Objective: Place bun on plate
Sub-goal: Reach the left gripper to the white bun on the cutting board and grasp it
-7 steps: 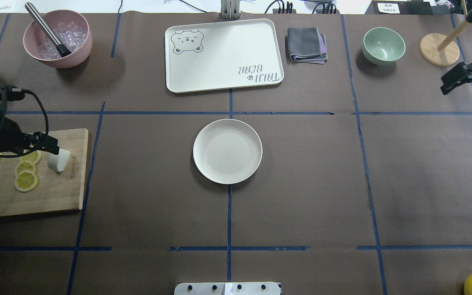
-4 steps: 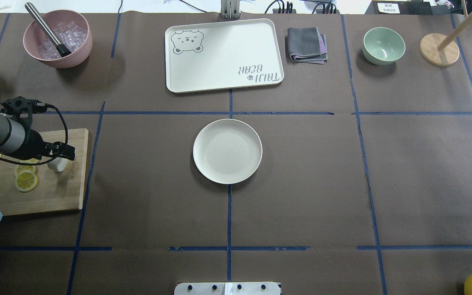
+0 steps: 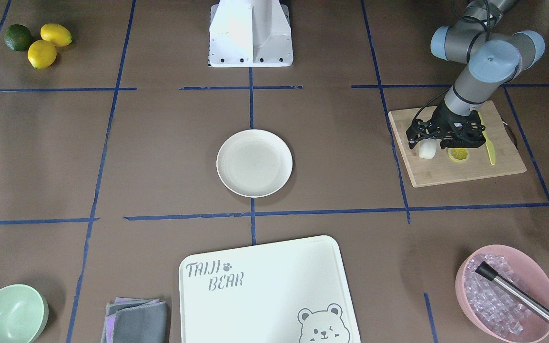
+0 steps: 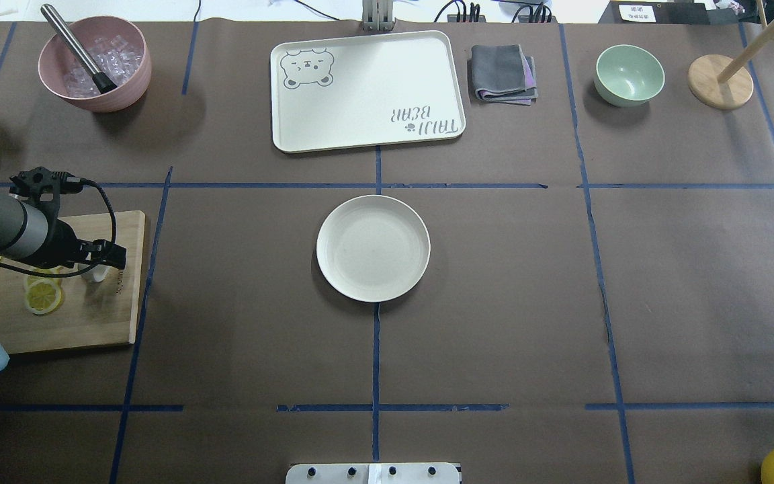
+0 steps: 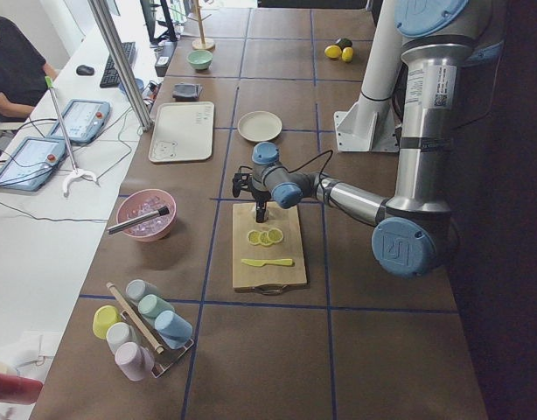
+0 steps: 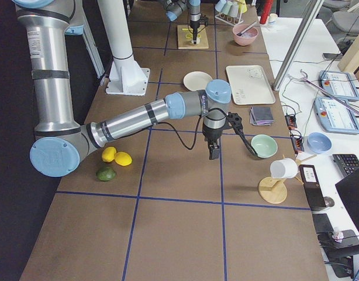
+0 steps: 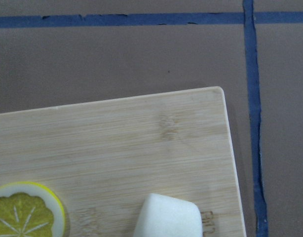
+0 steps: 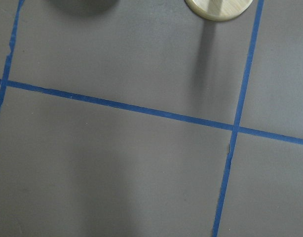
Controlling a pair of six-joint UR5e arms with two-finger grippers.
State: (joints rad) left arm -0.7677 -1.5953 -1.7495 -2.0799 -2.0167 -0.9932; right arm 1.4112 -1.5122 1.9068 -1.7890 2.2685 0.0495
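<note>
- Sitting on wooden cutting board (image 3: pixel 451 171), near the edge facing table centre: bun (image 3: pixel 428 150), white, just beside lemon slice (image 3: pixel 459 154).
- Left gripper (image 3: pixel 432 139): low, directly over bun. Jaws are open and starting to close; fingers don't show in wrist cam.
- Plate (image 3: pixel 254 163): table centre, well apart from board & bun.
- Right gripper (image 6: pixel 214 153): hangs above tabletop near mint bowl (image 6: pixel 263 145). Side view only, so jaw state can't be told.

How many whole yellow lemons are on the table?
2. The first lemon and the second lemon lie together on the robot's right, beside a green lime. None appears hidden.
</note>
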